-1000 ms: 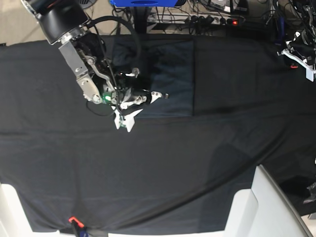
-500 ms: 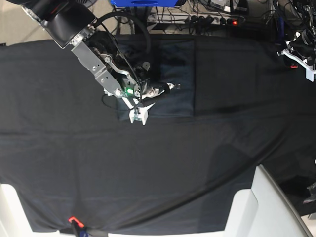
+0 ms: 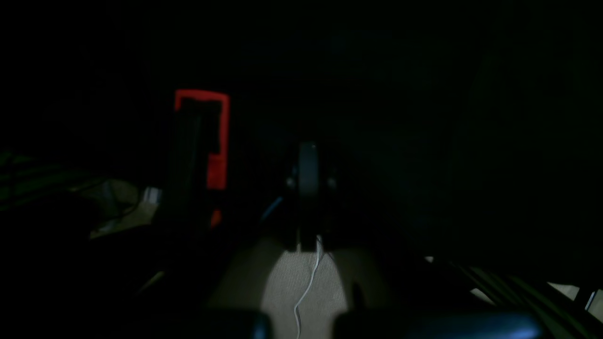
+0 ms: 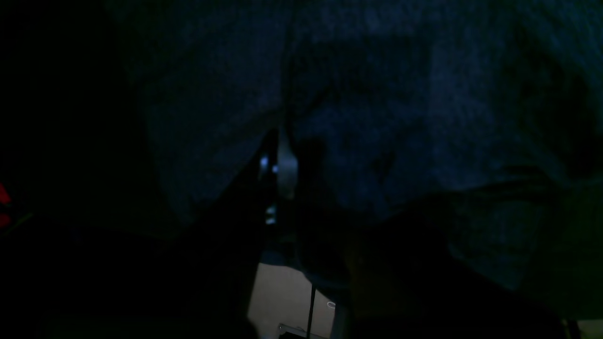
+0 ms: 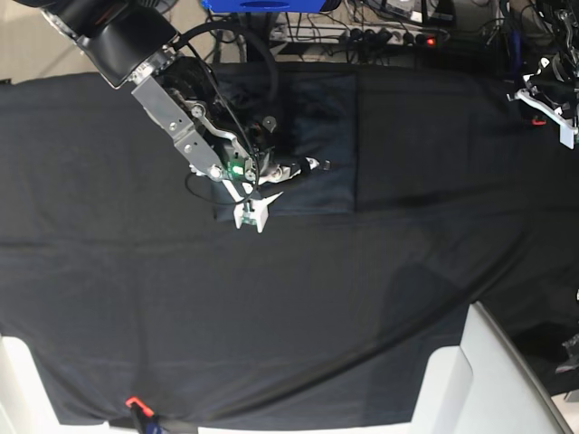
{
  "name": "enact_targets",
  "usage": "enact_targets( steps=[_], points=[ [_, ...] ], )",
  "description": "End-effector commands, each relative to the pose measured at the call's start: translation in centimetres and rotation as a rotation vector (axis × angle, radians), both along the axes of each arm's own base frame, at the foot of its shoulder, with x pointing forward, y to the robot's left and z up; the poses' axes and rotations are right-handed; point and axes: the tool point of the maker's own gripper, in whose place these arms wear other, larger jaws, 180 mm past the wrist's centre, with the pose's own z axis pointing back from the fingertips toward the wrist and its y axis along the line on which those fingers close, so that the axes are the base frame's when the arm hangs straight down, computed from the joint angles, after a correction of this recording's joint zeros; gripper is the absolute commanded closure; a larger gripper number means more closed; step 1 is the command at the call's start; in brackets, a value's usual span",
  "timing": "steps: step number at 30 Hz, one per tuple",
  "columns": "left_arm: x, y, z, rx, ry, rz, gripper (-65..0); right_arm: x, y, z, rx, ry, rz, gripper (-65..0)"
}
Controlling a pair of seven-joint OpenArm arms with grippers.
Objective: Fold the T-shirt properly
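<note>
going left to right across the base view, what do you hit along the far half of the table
right arm → right gripper over the folded T-shirt → bare black cloth → left gripper at the table's right edge

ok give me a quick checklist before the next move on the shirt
1. T-shirt folded into a compact rectangle at the far side of the table: ok.
2. Edges of the fold straight and square: ok along the right and front edges; the left edge is hidden by the arm.
3. Right gripper over the shirt, shut: ok. Whether it pinches fabric: cannot tell.
4. Left gripper parked at the far table edge, away from the shirt, shut: ok.
5. Black table cloth lying flat, not dragged into the fold: ok.
6. Wrist views usable for close checking: not ok, both too dark.
</note>
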Motion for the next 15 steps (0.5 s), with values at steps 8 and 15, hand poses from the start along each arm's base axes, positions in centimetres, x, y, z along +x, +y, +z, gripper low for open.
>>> enact_targets(
  steps=[8, 15],
  points=[
    [0.6, 0.8, 0.9, 0.023, -0.026, -0.003, 0.0, 1.0, 2.3, 0.3, 0.023, 0.0, 0.005, -0.2],
    [0.5, 0.8, 0.9, 0.022, -0.025, -0.002, 0.0, 1.2, 2.6, 0.9, 0.037, -0.014, 0.007, -0.2]
  ],
)
